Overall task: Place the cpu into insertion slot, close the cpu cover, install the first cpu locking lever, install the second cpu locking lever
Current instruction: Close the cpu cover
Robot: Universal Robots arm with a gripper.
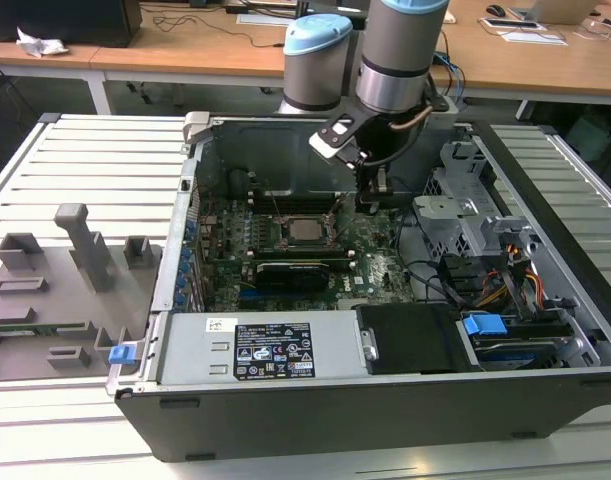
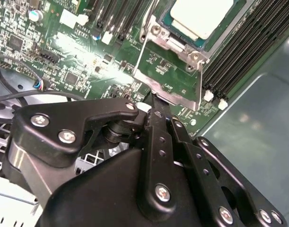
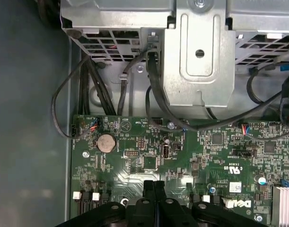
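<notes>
Inside the case, 2 o'clock of cpu (image 1: 305, 231) in exterior view | jaws closed, empty, tips against raised cpu cover (image 2: 168, 92) | cpu seated in insertion slot (image 2: 156, 32) | risk: tips slip off cover edge, gouging board.

Cpu (image 2: 201, 16) sitting in insertion slot (image 2: 175, 43), mid-board inside case (image 1: 335, 420) on bench (image 1: 85, 160). Cpu cover (image 2: 177, 97) sitting open btwn slot & claw (image 2: 155, 100), claw tip touching its edge. PSU (image 1: 270, 352) lying camera-side of board, drive cage (image 1: 465, 215) at exterior view's right.
</notes>
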